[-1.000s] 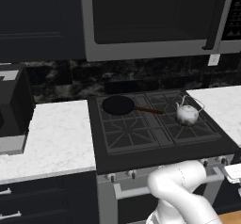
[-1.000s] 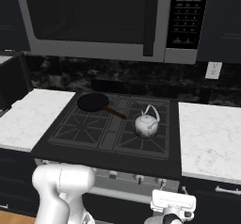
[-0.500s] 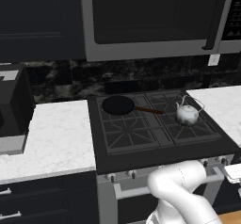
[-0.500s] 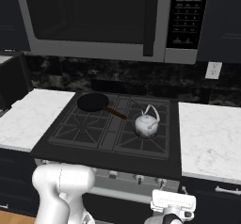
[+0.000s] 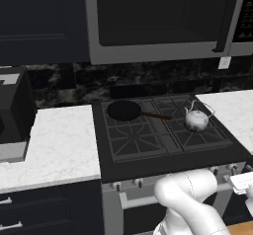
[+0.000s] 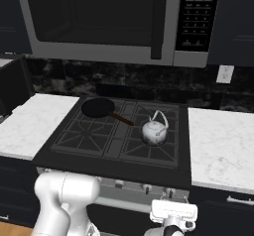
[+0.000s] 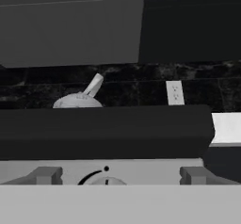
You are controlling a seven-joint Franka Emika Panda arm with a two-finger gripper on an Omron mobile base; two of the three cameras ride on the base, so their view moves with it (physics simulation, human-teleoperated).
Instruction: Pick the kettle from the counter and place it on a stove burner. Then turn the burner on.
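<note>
Silvery kettle [image 5: 196, 120] upright on right front stove burner [image 5: 201, 124], black frying pan [image 5: 124, 110] at cooktop's left rear, white marble tabletop [image 5: 54, 145] flanking

I can't read any text from here. The microwave's control panel [image 6: 197, 19] carries rows of small pale marks, too tiny to make out. The stove knob [image 7: 104, 180], just ahead of my gripper, bears one dot and a tick, no lettering.

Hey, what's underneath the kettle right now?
The kettle sits on a black stove burner at the cooktop's right side, its star-spoked grate showing around the base. The centre of the grate under it is covered, so any flame can't be seen.
</note>
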